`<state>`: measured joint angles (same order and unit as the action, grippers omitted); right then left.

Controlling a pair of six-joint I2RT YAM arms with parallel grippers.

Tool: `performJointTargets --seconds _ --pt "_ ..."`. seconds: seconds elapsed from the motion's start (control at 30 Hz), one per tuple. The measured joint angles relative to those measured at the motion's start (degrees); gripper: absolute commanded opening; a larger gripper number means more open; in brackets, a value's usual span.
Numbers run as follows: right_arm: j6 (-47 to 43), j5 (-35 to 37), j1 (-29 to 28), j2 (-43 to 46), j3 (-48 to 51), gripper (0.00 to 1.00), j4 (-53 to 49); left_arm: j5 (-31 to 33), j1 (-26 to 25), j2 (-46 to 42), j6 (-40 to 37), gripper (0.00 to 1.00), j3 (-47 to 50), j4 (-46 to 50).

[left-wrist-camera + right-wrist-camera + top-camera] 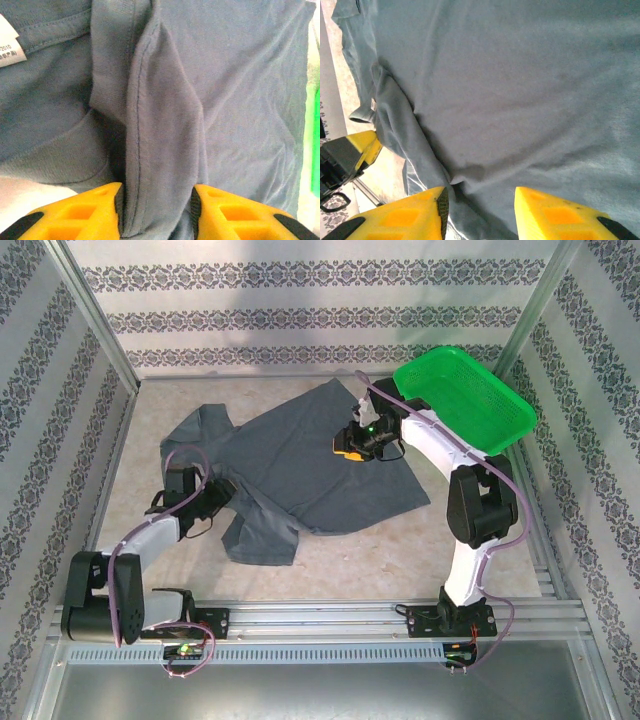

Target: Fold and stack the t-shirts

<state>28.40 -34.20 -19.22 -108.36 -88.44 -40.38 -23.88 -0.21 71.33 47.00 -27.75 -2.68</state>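
Note:
A dark slate-grey t-shirt [300, 465] lies spread and rumpled across the middle of the table, its lower left part folded over. My left gripper [222, 492] sits low at the shirt's left side. In the left wrist view it [156, 210] is open, with a raised ridge of the t-shirt [160, 130] running up between its yellow fingers [80, 210]. My right gripper [350, 448] is over the shirt's upper right area. It [480, 210] is open well above flat fabric of the t-shirt [520, 90], with nothing pinched.
A bright green mesh basket [465, 400] stands tilted at the back right corner. Patterned walls and metal frame posts close in the table [330, 560]. A white neck label [7, 50] shows on the shirt. Bare tabletop lies in front of the shirt.

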Motion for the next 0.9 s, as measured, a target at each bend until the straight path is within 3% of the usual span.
performJointTargets --seconds 0.5,0.7,0.8,0.9 --pt "0.17 0.02 0.59 0.00 0.02 0.39 0.07 -0.04 -3.21 -0.70 0.59 0.32 0.04 4.00" --pt "0.17 0.02 1.03 0.00 1.05 0.39 0.39 0.02 -3.21 2.67 0.57 0.33 -1.11 4.22" --pt "0.17 0.02 1.11 0.02 1.49 0.39 0.42 0.15 -3.21 4.39 0.17 0.41 -2.75 4.48" --pt "0.20 0.02 1.11 0.17 1.97 0.39 0.42 0.35 -3.21 4.92 -0.17 0.35 -3.91 4.48"
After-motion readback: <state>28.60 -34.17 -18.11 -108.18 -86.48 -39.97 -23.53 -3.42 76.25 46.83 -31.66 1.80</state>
